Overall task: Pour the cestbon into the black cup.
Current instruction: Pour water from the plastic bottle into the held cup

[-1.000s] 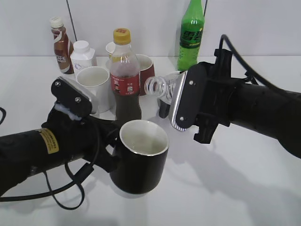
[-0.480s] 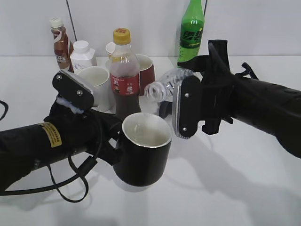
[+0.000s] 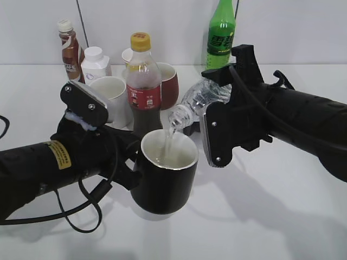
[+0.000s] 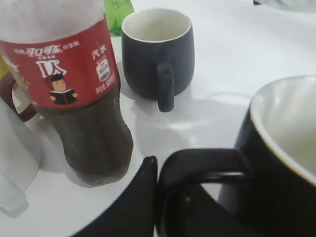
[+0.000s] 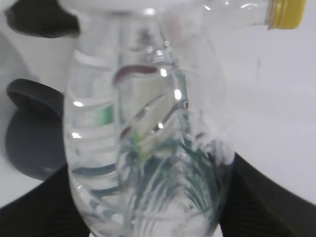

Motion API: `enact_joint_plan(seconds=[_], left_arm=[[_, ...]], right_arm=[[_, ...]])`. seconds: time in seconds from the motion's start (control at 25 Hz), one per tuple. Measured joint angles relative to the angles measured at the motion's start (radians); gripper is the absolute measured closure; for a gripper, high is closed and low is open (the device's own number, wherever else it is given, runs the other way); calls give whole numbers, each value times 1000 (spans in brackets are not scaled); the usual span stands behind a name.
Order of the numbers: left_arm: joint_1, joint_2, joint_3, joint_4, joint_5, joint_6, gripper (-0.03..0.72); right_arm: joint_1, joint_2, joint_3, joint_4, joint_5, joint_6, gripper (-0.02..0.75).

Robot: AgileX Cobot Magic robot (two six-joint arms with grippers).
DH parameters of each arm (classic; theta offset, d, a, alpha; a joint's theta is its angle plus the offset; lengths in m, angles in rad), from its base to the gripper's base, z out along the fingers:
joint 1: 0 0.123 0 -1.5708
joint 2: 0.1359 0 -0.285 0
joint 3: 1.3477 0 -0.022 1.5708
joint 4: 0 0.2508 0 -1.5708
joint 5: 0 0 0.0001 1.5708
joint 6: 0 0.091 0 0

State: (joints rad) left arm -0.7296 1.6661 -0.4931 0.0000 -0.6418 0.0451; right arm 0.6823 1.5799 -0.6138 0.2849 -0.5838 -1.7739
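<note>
My right gripper is shut on the cestbon, a clear ribbed bottle without a cap. The bottle is tilted mouth-down over the black cup, and a thin stream of water runs into its white inside. In the right wrist view the cestbon fills the frame between my jaws. My left gripper is shut on the black cup's loop handle and holds the cup above the table. The left wrist view shows the handle against my finger and the cup's rim at right.
Behind the cup stand a dark cola bottle with red label, white cups, a red cup, a white jar, a brown bottle and a tall green soda bottle. A dark blue-grey mug stands near the cola bottle.
My right gripper has tipped the cestbon further, mouth down over the black cup, and water now streams into it. The cup has risen slightly and moved right.
</note>
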Motion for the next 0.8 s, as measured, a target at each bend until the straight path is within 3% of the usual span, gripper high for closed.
enact_joint_plan(seconds=[0.6,0.8], left_arm=[[0,0,0,0,0,0,641],[0,0,0,0,-12,0,641]], right_arm=[[0,0,0,1,-15,-9,253],[0,0,0,9,60,92,253]])
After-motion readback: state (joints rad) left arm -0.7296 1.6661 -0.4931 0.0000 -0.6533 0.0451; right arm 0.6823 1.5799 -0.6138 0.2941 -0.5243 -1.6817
